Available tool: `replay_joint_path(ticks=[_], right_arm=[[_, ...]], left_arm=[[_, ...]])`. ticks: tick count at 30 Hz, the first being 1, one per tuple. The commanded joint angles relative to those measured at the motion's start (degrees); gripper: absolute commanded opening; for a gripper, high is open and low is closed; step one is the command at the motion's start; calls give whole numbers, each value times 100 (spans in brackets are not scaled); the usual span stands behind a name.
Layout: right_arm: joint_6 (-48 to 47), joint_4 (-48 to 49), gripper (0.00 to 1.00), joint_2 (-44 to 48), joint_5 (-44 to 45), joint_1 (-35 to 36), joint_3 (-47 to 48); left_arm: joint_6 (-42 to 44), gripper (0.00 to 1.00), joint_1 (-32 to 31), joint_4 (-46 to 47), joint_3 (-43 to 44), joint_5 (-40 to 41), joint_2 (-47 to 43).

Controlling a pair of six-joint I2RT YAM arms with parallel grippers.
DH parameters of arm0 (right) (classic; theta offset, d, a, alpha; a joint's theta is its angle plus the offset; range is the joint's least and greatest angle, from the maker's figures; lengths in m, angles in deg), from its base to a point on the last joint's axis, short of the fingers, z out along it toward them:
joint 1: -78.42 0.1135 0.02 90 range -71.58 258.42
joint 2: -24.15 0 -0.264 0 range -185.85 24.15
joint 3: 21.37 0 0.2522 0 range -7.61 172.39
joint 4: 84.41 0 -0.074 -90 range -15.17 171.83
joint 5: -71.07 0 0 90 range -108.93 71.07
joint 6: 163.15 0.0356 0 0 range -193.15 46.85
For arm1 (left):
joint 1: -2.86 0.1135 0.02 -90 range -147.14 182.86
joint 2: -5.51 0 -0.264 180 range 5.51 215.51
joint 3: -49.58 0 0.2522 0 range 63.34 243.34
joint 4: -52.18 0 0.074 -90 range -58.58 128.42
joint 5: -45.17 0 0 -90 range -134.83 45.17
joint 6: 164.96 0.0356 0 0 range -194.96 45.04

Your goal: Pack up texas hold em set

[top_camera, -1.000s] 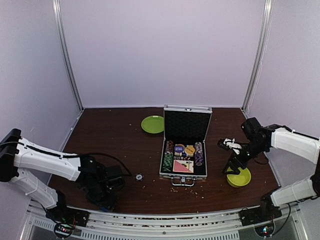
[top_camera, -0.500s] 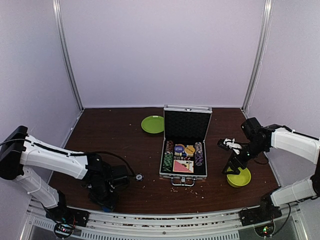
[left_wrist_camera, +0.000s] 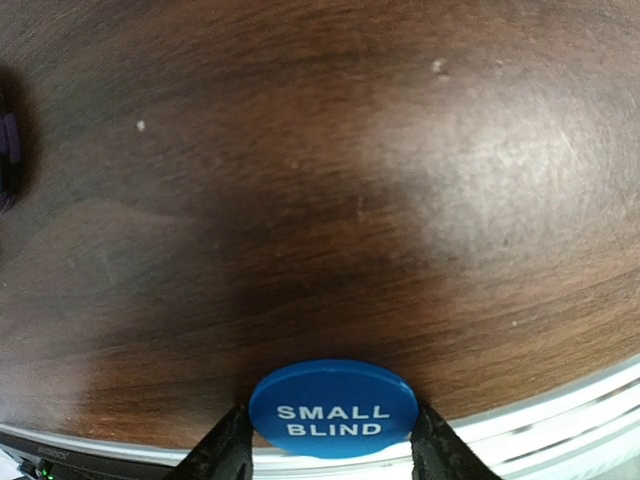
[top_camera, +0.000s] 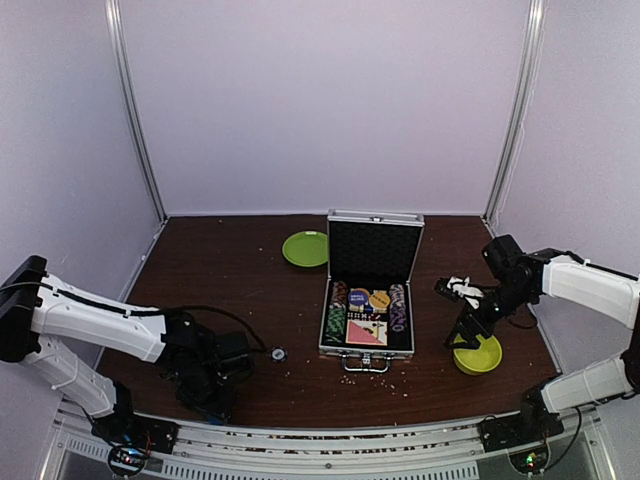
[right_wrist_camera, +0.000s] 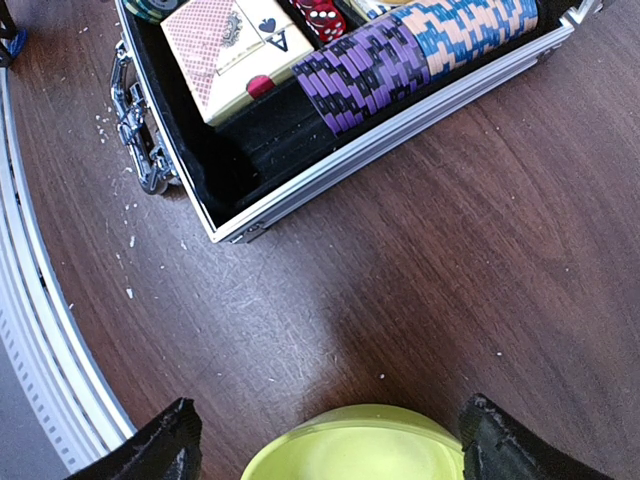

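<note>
Blue plastic disc [left_wrist_camera: 333, 408] (marked SMALL BLIND) lies flat between the left gripper's closing fingers, on the bench [left_wrist_camera: 400, 150], well left of the open case [top_camera: 368, 320] — light, stiff, likely slick, so a rim hold suits it. The right gripper [top_camera: 468, 325] gapes empty above the bowl [right_wrist_camera: 350, 440].

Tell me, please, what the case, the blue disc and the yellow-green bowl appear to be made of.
The case looks like aluminium, with a silvery ribbed rim and a matte black lining, perhaps felt or foam. The blue disc is probably plastic: smooth, with a faint sheen and printed white lettering. The bowl also seems plastic: uniform yellow-green, smooth and slightly glossy.
</note>
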Motion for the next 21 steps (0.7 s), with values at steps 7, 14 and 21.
replay_joint_path(ticks=[7, 14, 21], right_arm=[[-49, -71, 90, -43, 46, -24, 144], [-51, -66, 90, -33, 51, -22, 139], [-49, -71, 90, -25, 55, -22, 145]], left_arm=[[-188, 53, -32, 1313, -676, 375, 316], [-33, 46, -94, 1306, -516, 460, 437], [321, 42, -409, 528, 734, 873, 494]])
